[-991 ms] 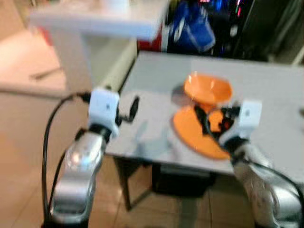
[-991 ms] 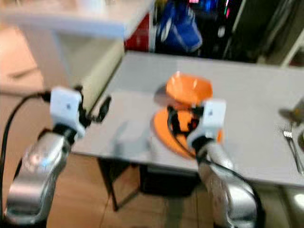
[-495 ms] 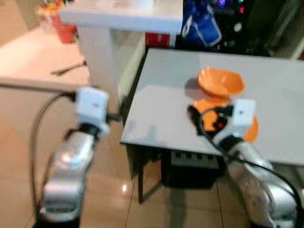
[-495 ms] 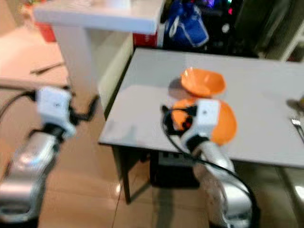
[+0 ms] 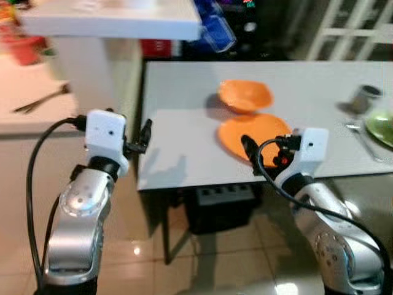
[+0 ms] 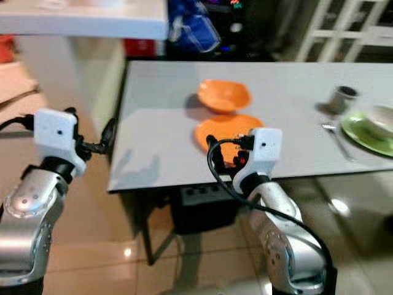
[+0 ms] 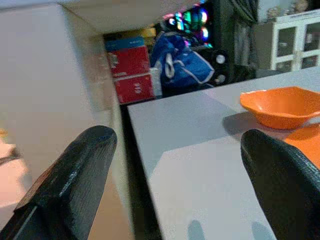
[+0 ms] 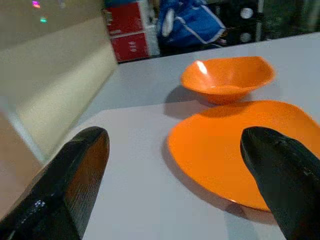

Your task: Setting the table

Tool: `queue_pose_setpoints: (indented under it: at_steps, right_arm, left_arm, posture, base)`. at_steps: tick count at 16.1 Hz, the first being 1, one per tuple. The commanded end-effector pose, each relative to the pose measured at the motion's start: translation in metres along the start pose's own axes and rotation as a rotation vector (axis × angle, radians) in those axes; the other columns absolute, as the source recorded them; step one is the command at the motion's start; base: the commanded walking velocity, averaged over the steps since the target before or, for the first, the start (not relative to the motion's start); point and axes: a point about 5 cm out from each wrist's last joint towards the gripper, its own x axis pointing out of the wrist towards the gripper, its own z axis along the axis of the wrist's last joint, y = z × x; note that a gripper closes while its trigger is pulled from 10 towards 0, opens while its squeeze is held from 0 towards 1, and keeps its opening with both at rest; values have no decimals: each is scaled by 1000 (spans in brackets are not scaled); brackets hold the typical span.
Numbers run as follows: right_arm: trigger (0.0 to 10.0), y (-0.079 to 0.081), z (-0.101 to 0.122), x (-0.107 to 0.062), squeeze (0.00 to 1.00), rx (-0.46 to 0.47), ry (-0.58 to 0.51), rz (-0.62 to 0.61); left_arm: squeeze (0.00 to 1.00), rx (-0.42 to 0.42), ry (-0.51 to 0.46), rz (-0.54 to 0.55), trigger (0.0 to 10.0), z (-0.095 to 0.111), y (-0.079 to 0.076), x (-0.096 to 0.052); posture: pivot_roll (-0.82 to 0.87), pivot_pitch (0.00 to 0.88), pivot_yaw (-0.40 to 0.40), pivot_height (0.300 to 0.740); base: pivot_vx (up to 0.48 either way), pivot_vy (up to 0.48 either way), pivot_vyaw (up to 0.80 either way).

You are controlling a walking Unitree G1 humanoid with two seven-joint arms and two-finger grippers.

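Both arms reach forward; left gripper [image 7: 175, 185] wide open, empty, at table [image 5: 184, 123] edge; right gripper [image 8: 172, 185] wide open, empty, orange plate [image 8: 235, 150] at one o'clock

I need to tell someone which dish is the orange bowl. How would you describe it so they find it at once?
Start at the grey table and find the two orange dishes near its middle. The bowl is the one farther from the robot, just behind the flat orange plate. It is deep with raised sides, while the plate lies flat.
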Motion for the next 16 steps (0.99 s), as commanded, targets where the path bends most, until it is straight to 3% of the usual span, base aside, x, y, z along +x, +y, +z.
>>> queue_pose_setpoints:
  at_steps: [1,16]
  right_arm:
    - [10000,-1,2,0,0,0,-5,-2]
    - [10000,6,-2,2,0,-19,13,46]
  left_arm:
    - [0,1,5,-5,10000,0,-2,1]
    - [0,10,-6,-12,10000,1,-1,2]
  posture:
    - [38,0,-13,740]
    - [47,0,-16,740]
  base:
    - [0,352,-506]
    - [0,443,0]
